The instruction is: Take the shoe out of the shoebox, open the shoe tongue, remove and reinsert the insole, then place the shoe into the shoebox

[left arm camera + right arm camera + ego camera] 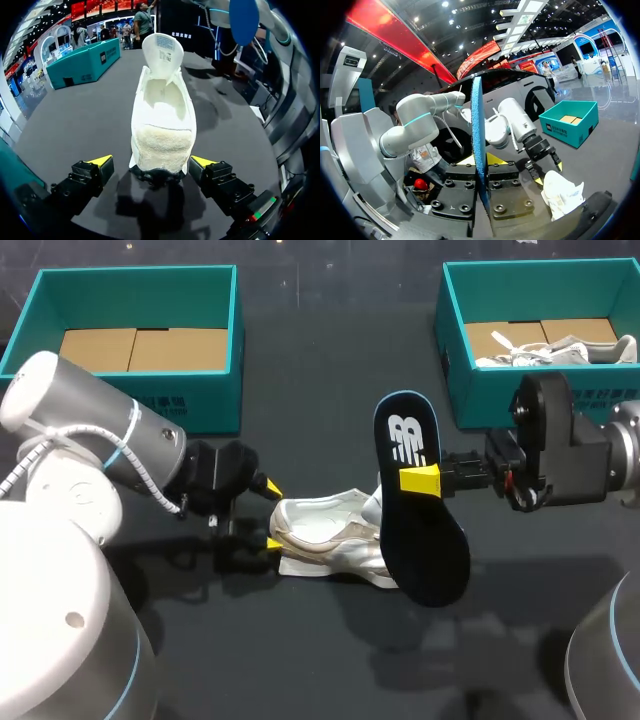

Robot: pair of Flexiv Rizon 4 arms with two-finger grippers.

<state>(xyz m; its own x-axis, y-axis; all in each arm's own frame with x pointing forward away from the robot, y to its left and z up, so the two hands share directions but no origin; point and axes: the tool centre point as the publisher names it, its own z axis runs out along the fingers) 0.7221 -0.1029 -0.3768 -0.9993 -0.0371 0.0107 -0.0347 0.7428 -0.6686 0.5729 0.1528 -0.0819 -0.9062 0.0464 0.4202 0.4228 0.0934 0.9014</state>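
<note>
Our white shoe (330, 540) lies on the dark table (300, 660), outside both boxes, with its tongue (162, 52) stood up. Over the shoe's toe end our right gripper (420, 480) is clamped on the dark insole (425, 540), which is held up on edge above the table. At the shoe's heel our left gripper (270, 515) has its fingers apart, one on each side of the heel. Well behind the shoe to the left stands the left shoebox (180, 405), teal, with cardboard (140, 348) inside. Well behind the shoe to the right, the right shoebox (480, 400) holds another shoe (560, 350).
</note>
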